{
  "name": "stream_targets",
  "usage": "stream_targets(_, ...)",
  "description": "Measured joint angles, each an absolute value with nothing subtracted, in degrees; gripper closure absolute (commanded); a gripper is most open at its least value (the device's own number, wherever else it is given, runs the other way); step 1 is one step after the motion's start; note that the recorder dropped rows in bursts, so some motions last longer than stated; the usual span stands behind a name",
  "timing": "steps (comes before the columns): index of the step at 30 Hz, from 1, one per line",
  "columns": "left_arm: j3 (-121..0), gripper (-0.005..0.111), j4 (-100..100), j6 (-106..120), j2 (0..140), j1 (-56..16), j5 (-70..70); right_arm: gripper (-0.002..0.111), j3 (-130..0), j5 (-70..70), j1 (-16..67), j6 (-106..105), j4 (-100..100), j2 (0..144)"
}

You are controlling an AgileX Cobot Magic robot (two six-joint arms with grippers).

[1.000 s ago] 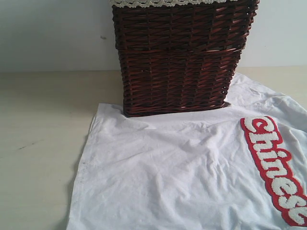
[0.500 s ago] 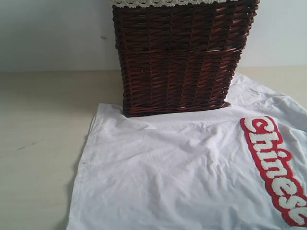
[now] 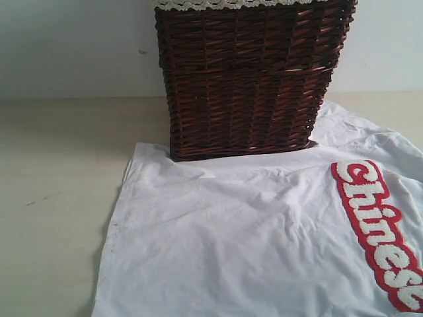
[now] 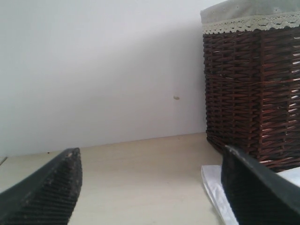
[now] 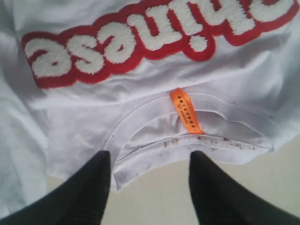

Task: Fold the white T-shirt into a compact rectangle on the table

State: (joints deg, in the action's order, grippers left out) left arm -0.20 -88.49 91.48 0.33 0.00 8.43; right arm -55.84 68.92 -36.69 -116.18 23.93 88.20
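The right claw hangs spread open over the neck of the white T-shirt, likely ready to pinch and fold it on the counter.

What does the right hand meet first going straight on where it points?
Most likely the neck rim of the white T-shirt, beside the orange tag; the right hand straddles that edge, fingers apart. Height above it is unclear.

white T-shirt, dark brown wicker basket
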Motion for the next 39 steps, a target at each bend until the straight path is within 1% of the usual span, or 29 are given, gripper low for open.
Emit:
stream_targets(2, -0.20, 0.029, -88.49, 91.48, 0.33, 0.00, 8.43, 0.037, -55.84, 68.70, -36.69, -118.54, 24.04, 89.42)
stream_targets(7, -0.20, 0.029, -88.49, 91.48, 0.33, 0.00, 8.43, 0.038, -55.74, 65.09, -36.69, -120.07, 27.33, 93.48)
stream_targets(16, -0.20, 0.029, -88.49, 91.48, 0.33, 0.00, 8.43, 0.038, -55.74, 62.09, -35.85, -120.07, 26.59, 101.87)
stream_targets(19, -0.20, 0.029, -88.49, 91.48, 0.33, 0.00, 8.43, 0.038, -55.74, 60.46, -34.70, -120.07, 32.89, 103.84)
stream_targets(22, -0.20, 0.029, -88.49, 91.48, 0.33, 0.00, 8.43, 0.038, -55.74, 60.49, -34.11, -112.21, 43.63, 104.82)
stream_targets(25, -0.20, 0.029, -88.49, 91.48, 0.33, 0.00, 8.43, 0.037, -56.19, 61.56, -33.79, -108.67, 47.66, 104.84)
stream_targets(27, -0.20, 0.029, -88.49, 91.48, 0.33, 0.00, 8.43, 0.033, -57.66, 61.89, -32.94, -108.67, 43.76, 104.84)
stream_targets(30, -0.20, 0.029, -88.49, 91.48, 0.33, 0.00, 8.43, 0.024, -60.38, 62.26, -30.10, -106.10, 31.84, 104.84)
stream_targets(32, -0.20, 0.029, -88.49, 91.48, 0.33, 0.00, 8.43, 0.021, -61.01, 62.26, -28.06, -105.80, 24.41, 104.84)
stream_targets(34, -0.20, 0.029, -88.49, 91.48, 0.33, 0.00, 8.43, 0.019, -61.12, 62.01, -26.59, -108.46, 19.32, 104.93)
stream_targets(39, -0.20, 0.029, -88.49, 91.48, 0.33, 0.00, 8.43, 0.019, -61.12, 61.54, -25.42, -118.13, 19.02, 104.93)
